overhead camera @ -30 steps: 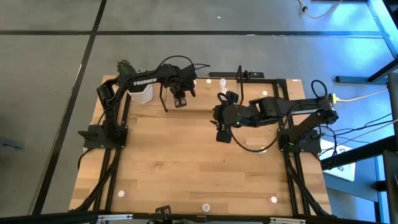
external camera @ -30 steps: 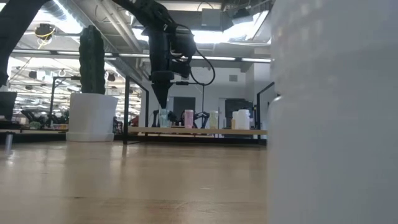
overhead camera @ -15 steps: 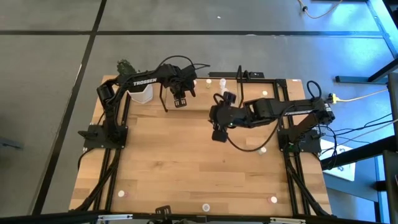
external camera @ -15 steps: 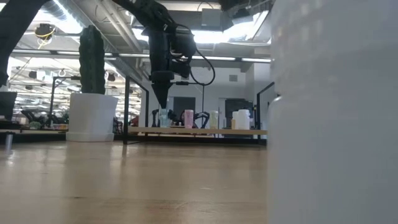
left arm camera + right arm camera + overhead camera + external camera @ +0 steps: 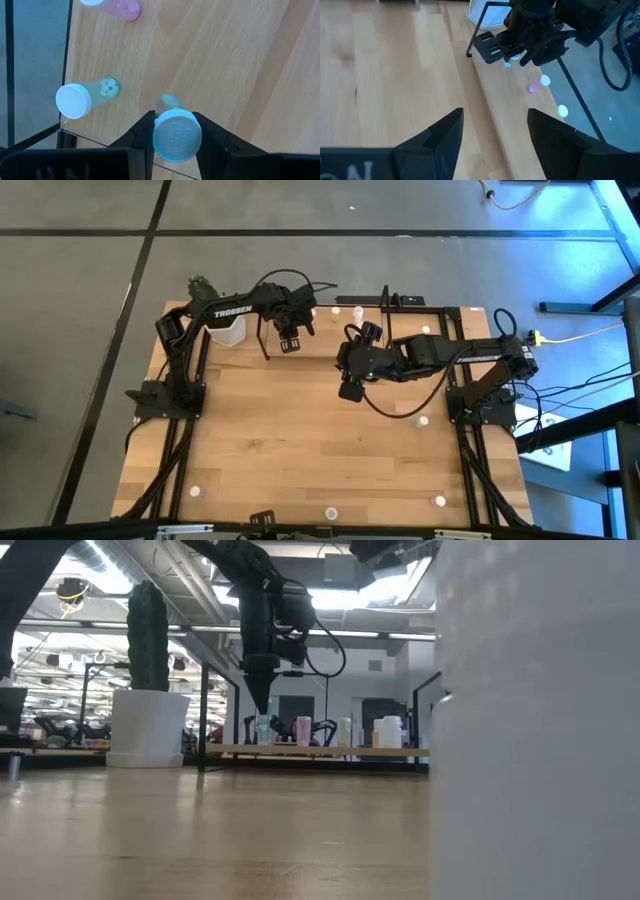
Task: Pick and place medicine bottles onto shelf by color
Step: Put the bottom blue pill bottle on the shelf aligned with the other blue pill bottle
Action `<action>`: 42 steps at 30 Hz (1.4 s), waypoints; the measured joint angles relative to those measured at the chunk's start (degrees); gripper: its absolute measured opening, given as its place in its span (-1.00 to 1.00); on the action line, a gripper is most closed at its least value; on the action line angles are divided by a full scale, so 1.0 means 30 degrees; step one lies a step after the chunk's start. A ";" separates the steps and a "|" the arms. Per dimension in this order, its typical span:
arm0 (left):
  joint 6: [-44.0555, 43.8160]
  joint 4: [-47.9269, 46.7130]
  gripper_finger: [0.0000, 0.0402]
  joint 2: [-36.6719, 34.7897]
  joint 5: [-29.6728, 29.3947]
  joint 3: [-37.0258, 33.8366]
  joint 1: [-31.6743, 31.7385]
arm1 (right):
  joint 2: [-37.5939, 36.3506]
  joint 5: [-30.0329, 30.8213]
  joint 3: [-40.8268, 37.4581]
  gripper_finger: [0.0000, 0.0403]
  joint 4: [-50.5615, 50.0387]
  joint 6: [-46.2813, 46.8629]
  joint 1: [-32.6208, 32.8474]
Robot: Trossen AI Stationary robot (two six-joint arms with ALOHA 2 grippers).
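Note:
My left gripper (image 5: pixel 290 343) (image 5: pixel 258 700) points down over the left end of the shelf (image 5: pixel 400 320) at the table's far edge, shut on a medicine bottle with a white cap (image 5: pixel 177 136). On the shelf's wooden floor (image 5: pixel 225 60) beside it stand a white-capped yellowish bottle (image 5: pixel 73 101) and a pink one (image 5: pixel 120 6). The low view shows more bottles (image 5: pixel 345 732) in a row on the shelf. My right gripper (image 5: pixel 350 387) (image 5: pixel 495 135) hangs open above the table's middle and holds nothing. My left gripper pinches the bottle's round cap (image 5: pixel 159 131) between its two fingers, one on each side. The fingers come from above, pointing steeply down. The bottle hangs upright below them (image 5: pixel 263 728); whether its bottom rests on the shelf floor I cannot tell.
A white pot with a cactus (image 5: pixel 228 328) (image 5: pixel 150 725) stands left of the shelf. Loose bottles lie on the table at the right (image 5: pixel 422 421) and along the near edge (image 5: pixel 331 513) (image 5: pixel 439 501) (image 5: pixel 196 491). One white bottle (image 5: pixel 540 720) fills the low view's right side.
My right gripper has turned a little and edged toward the table's far left, staying open. My left gripper and its bottle have kept still.

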 joint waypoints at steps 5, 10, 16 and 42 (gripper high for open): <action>0.0002 0.0000 -0.53 -0.0002 0.0007 0.0000 0.0000 | 0.0000 0.0015 0.0000 0.11 0.0007 0.0029 0.0000; 0.0007 0.0000 -0.53 -0.0007 0.0018 0.0000 0.0000 | 0.0000 0.0015 0.0000 0.11 0.0000 0.0041 0.0000; 0.0011 0.0000 -0.53 -0.0007 0.0665 0.0007 -0.0015 | -0.0007 -0.0038 0.0000 0.11 0.0000 0.0053 0.0000; -0.0583 0.1472 -0.52 -0.0036 -0.0022 -0.1348 0.0459 | -0.0015 -0.0131 0.0000 0.11 0.0007 0.0040 0.0000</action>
